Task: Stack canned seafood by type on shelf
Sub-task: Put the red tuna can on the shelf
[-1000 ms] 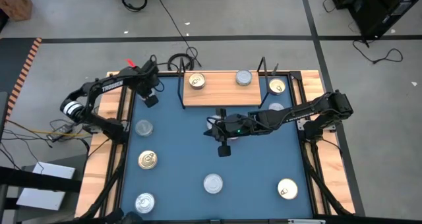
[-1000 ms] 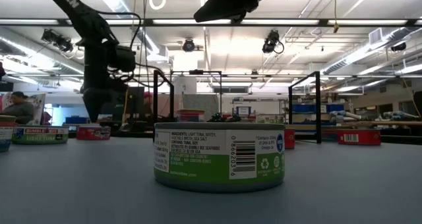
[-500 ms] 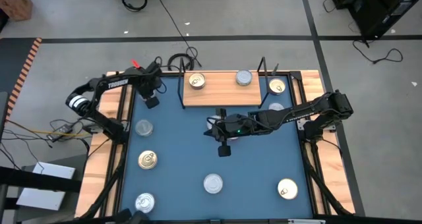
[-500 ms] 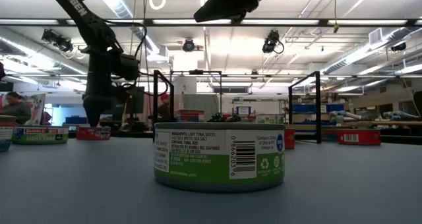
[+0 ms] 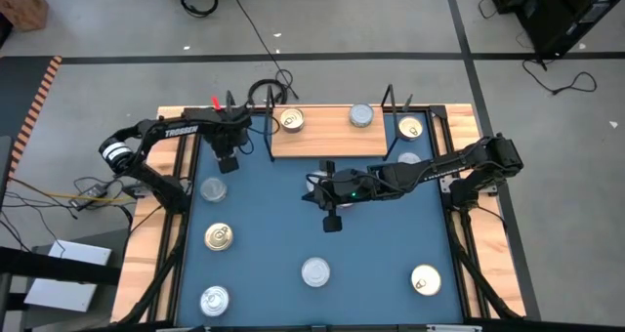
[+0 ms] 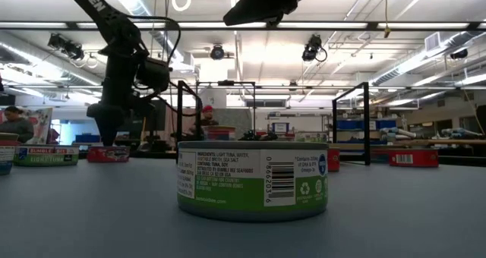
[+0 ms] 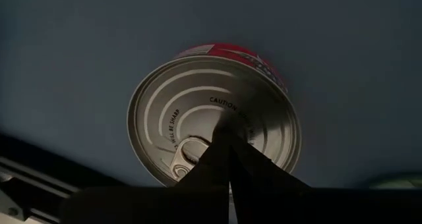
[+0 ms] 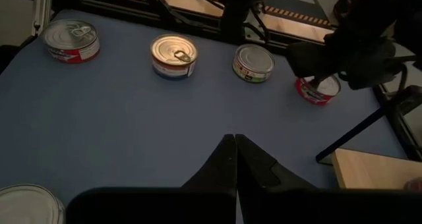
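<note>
A can with a silver lid and red sides (image 7: 198, 105) stands on the blue table at its far left, left of the shelf (image 5: 327, 139). My left gripper (image 5: 227, 162) is shut and points down right over this can's lid. The shelf is a light-wood board with a gold-lidded can (image 5: 291, 120) and a silver-lidded can (image 5: 361, 115) standing on it. My right gripper (image 5: 330, 221) hangs shut above the middle of the table, partly over cans. Other cans stand loose on the table. My left gripper has its shut fingertips (image 7: 229, 159) over the lid's middle (image 7: 221, 122), coming from above. In the low view the tips (image 6: 104, 140) end right at the top of the can (image 6: 108, 153). Whether they touch the lid, I cannot tell.
Loose cans: silver (image 5: 213, 188), gold (image 5: 219, 236) and silver (image 5: 214, 300) along the left; silver (image 5: 315, 271) and gold (image 5: 425, 279) near the front; gold (image 5: 410, 127) right of the shelf. Black wire uprights (image 5: 270, 127) stand at the shelf's ends. A person (image 6: 15, 123) sits beyond the table.
My left gripper has swung a little toward the shelf and the near edge, rolled somewhat, and sunk to just above the red-sided can's lid, staying shut. The can has not moved.
</note>
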